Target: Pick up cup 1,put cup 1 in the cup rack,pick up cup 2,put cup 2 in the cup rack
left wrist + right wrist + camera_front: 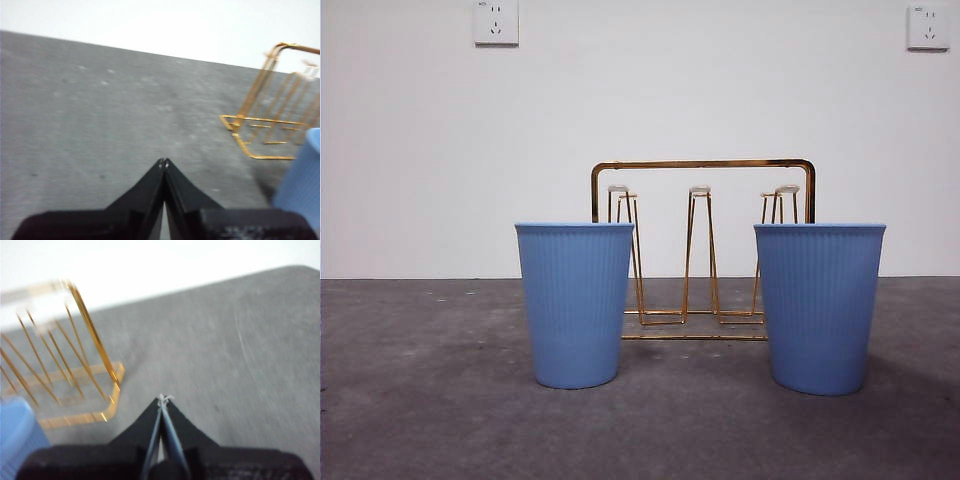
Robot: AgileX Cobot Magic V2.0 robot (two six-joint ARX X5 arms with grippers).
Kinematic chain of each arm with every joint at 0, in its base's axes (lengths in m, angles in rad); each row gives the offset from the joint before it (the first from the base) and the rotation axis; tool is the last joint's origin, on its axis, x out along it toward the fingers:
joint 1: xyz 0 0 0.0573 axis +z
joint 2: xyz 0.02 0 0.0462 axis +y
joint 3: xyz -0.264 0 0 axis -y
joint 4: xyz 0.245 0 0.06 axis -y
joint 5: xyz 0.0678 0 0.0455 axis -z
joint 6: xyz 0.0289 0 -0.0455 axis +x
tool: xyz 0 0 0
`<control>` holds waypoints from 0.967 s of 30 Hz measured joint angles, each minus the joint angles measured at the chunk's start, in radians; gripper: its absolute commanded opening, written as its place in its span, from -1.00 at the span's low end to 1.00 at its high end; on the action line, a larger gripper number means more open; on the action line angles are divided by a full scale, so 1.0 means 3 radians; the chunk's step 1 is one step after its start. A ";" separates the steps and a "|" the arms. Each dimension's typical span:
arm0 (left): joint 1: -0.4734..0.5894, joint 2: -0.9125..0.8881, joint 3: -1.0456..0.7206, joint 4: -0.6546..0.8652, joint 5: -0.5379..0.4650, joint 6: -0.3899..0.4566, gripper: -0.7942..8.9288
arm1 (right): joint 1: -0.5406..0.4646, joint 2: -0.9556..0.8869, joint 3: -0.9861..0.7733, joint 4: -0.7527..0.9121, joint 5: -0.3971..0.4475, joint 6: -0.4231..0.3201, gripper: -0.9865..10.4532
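Both blue cups stand upright on the table: the left cup [575, 303] and the right cup [819, 306], with the gold cup rack [703, 250] just behind and between them. The left gripper [163, 162] and right gripper [165, 399] are pressed together, holding nothing. To begin well, one must spread first, then take a cup by its rim. The table [420, 400] is grey and rough; behind is a white wall [720, 80] with two sockets [496, 21].

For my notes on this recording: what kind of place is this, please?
Probably a plain indoor test bench, not a kitchen: a bare grey table, a white wall with power sockets, and only two blue cups and a cup rack.
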 measured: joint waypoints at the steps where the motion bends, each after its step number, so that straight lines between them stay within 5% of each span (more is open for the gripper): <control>1: 0.0000 0.0014 0.0064 -0.0014 0.0050 -0.0033 -0.85 | 0.0000 0.0011 0.0092 0.0004 0.0000 0.0065 -0.85; 11: 0.0001 0.0320 0.1026 -0.0472 0.0150 -0.0122 -0.85 | 0.0000 0.0570 0.1237 -0.0573 -0.0347 0.0183 -0.85; 16: 0.0001 0.0595 0.1592 -0.0769 0.0193 -0.0058 -0.85 | 0.0000 0.1022 0.1920 -0.1158 -0.0690 -0.0064 -0.85; 29: -0.0089 0.1334 0.2799 -0.2234 0.0664 0.0233 -0.85 | 0.0000 0.2038 0.3393 -0.2753 -0.0772 -0.0664 -0.82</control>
